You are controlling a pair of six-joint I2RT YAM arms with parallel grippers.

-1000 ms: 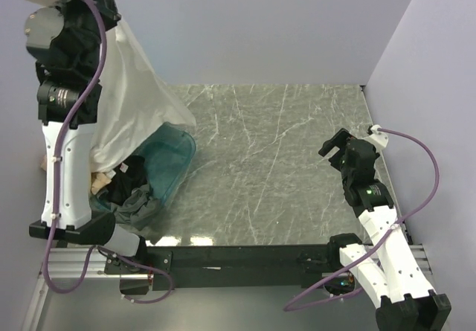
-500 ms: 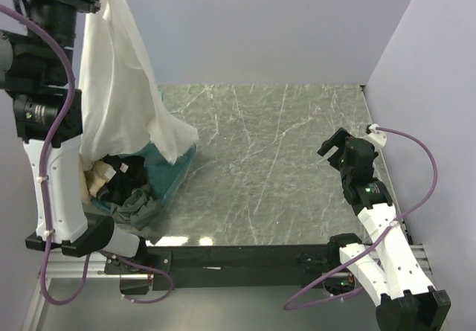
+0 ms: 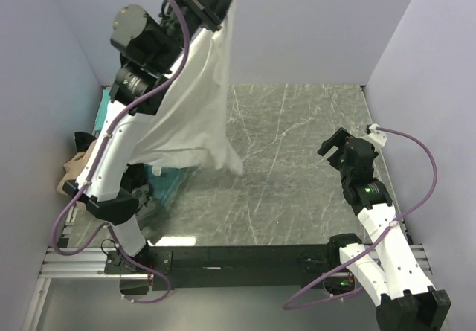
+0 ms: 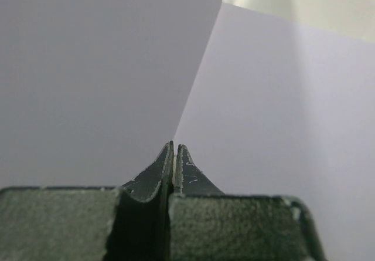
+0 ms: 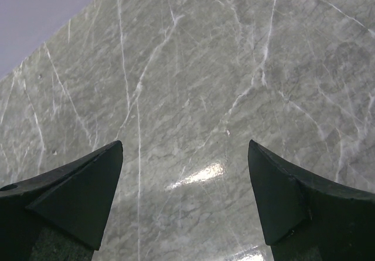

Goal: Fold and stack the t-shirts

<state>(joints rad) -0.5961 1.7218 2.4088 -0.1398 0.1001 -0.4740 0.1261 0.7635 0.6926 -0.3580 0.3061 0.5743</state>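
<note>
Cloth control matters — the white t-shirt [image 3: 197, 111] hangs from the raised left fingers [image 4: 190, 179], clamped on its top edge, hem low near the table [image 3: 297, 160], so lower it slowly to spread flat while the right fingers [image 5: 82, 185], wide and empty, take a free corner.

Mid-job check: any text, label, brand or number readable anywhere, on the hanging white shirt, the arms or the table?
No readable text in any view.
The white cloth t-shirt hanging from the left gripper shows plain fabric, no print or tag visible.
The white-and-black robot arms and the grey marble tabletop carry no legible marking.
</note>
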